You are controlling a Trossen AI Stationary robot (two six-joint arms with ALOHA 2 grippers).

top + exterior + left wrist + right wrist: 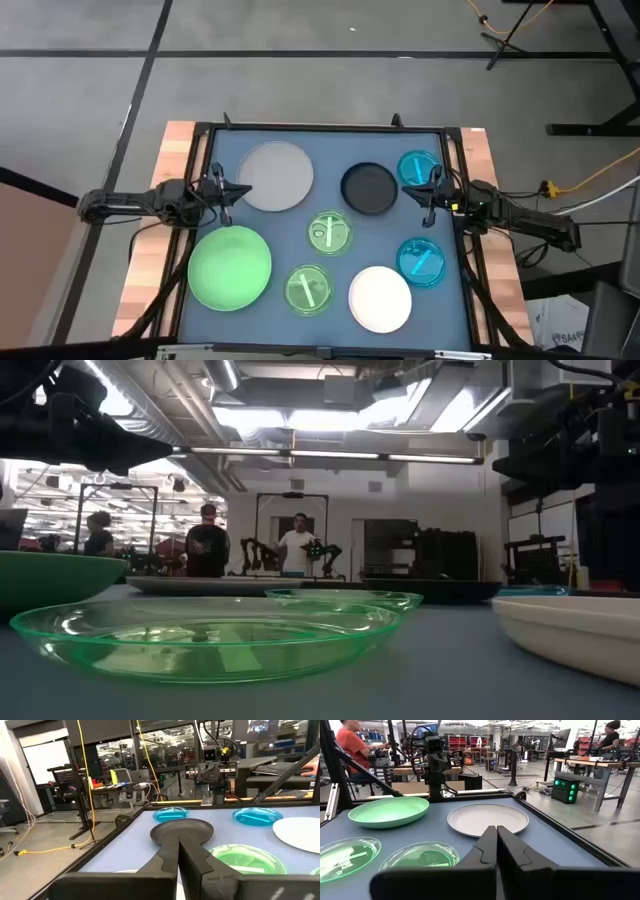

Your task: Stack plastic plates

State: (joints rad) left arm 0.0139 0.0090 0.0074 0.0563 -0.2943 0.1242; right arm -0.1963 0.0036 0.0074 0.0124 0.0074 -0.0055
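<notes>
Plates are lying unstacked across the table; we are holding left gripper and right gripper at opposite edges, jaws pressed together.

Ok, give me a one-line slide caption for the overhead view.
Eight unstacked plastic plates spread across the blue table, left gripper and right gripper shut at opposite edges.

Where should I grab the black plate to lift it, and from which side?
Pinch the black plate by its raised rim on the edge facing the right gripper, probably one finger inside and one outside. It lies flat, apart from its neighbours, so only the rim offers purchase.
</notes>
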